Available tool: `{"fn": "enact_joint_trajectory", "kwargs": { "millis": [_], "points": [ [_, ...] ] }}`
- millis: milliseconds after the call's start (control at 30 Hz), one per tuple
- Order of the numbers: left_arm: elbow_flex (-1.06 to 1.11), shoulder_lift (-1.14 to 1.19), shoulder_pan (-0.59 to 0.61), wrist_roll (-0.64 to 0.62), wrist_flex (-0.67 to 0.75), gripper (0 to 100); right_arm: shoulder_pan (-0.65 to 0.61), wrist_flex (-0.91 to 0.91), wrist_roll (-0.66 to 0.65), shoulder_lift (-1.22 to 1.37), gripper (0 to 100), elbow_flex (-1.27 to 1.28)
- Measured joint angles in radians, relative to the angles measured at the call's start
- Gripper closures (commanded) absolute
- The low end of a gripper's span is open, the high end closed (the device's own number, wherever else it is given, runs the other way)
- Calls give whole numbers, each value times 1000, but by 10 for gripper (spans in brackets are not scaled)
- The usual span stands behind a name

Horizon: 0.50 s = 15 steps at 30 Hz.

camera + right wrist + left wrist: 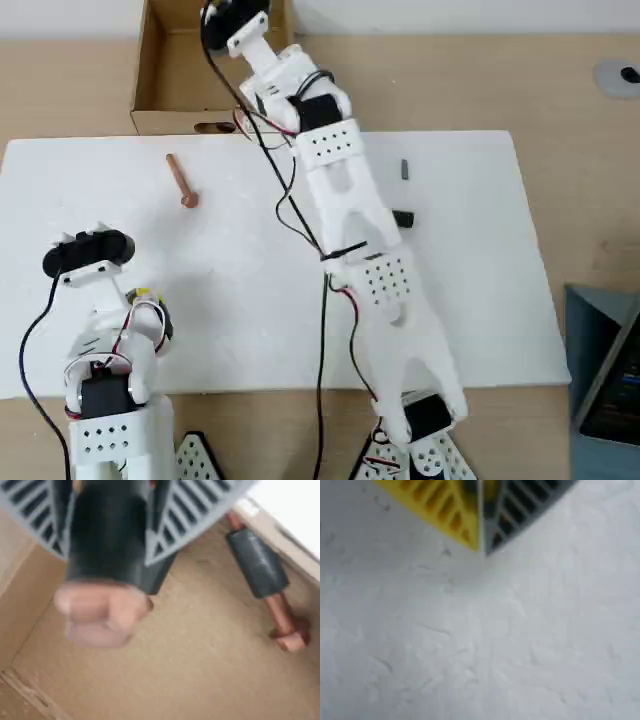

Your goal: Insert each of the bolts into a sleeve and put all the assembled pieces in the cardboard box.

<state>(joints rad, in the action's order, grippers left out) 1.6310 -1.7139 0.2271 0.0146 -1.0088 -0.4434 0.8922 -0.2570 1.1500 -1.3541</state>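
Two arms are at work on the counter (pixel 590 200). At the top of the high view, the right gripper (pixel 106 557) is inside the cardboard box (pixel 141 90). Its grey fingers (pixel 190 510) are clamped on a black sleeve (pixel 112 525). A pinkish bolt head (pixel 100 615) pokes out of the sleeve's lower end, blurred but clearly there, just above the box floor.

On that brown floor, toward the upper right of the right wrist view, lies a second assembled piece (pixel 257 565) — a dark sleeve with a copper-coloured bolt running through it. Its head is toward the right edge of the frame, and it rests close beside the box wall.

Out on the white mat (pixel 480 320), a loose bolt (pixel 181 181) lies alone in the upper left of the high view, just below the box and apart from it. Two small dark pieces sit right of centre on the mat. The upper dark piece (pixel 405 168) lies in the open. The lower dark piece (pixel 403 217) is tight against the long white arm. They could be sleeves, but they are too small to tell.

In the lower left of the high view, the left gripper (pixel 482 547) is low over bare mat. Its yellow finger (pixel 445 510) and grey finger (pixel 525 505) are pressed tip to tip with nothing between them.
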Motion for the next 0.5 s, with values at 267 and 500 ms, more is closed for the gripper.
{"fn": "enact_joint_trajectory", "kwargs": {
  "millis": [267,500],
  "points": [
    [0,0,0,0,0,995,-8,-3,-101,184,879,-218],
    [0,0,0,0,0,995,-8,-5,-107,196,857,-259]
  ]
}}
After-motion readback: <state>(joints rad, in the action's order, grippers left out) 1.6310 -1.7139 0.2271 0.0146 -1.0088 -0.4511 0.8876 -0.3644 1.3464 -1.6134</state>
